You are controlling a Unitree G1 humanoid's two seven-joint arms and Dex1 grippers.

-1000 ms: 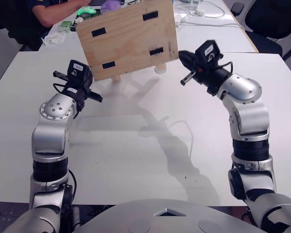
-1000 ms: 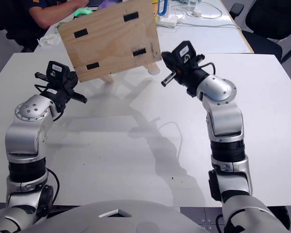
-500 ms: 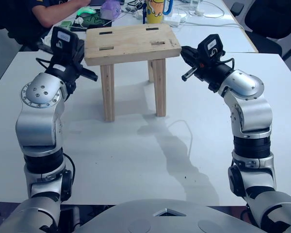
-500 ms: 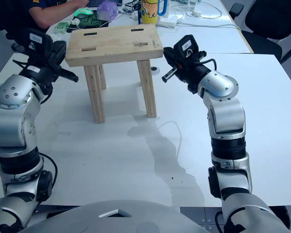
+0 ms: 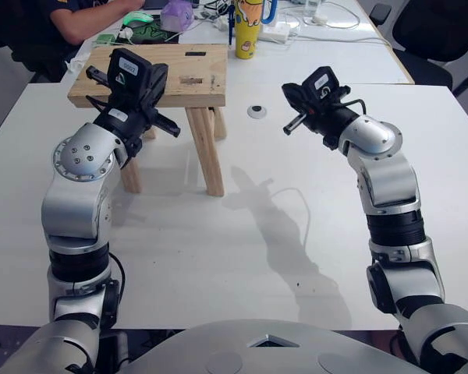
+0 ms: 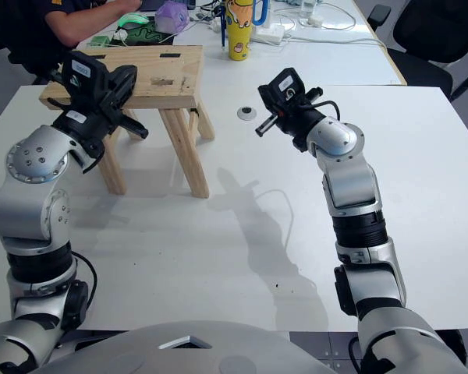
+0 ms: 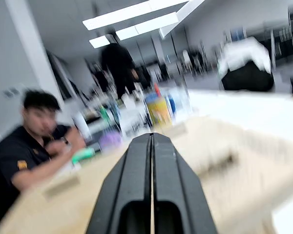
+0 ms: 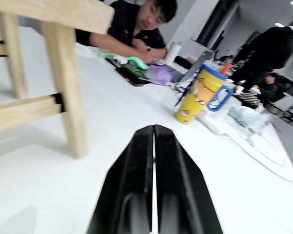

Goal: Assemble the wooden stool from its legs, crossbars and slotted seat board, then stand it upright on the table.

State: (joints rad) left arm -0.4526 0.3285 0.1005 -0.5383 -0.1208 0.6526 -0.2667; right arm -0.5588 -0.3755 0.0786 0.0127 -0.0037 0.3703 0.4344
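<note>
The assembled wooden stool stands upright on the white table (image 5: 242, 234) at the far left. Its slotted seat board (image 5: 189, 76) is level on top, and its legs (image 5: 206, 152) rest on the tabletop, joined by a crossbar (image 8: 19, 113). My left gripper (image 5: 157, 76) is shut and hovers at the seat's near edge; in the left wrist view its fingers (image 7: 136, 161) point across the seat board (image 7: 219, 161). I cannot tell whether they touch the wood. My right gripper (image 5: 290, 92) is shut and empty, raised well to the right of the stool.
A small round disc (image 5: 256, 111) lies on the table between the stool and my right gripper. A yellow mug (image 5: 249, 31) and cables sit on the table behind, where a person is seated. The near and right parts of the table offer free room.
The stool went from tilted, seat face toward me, to upright on its legs, then shifted left. My left arm moved up. My right gripper stayed near its place.
</note>
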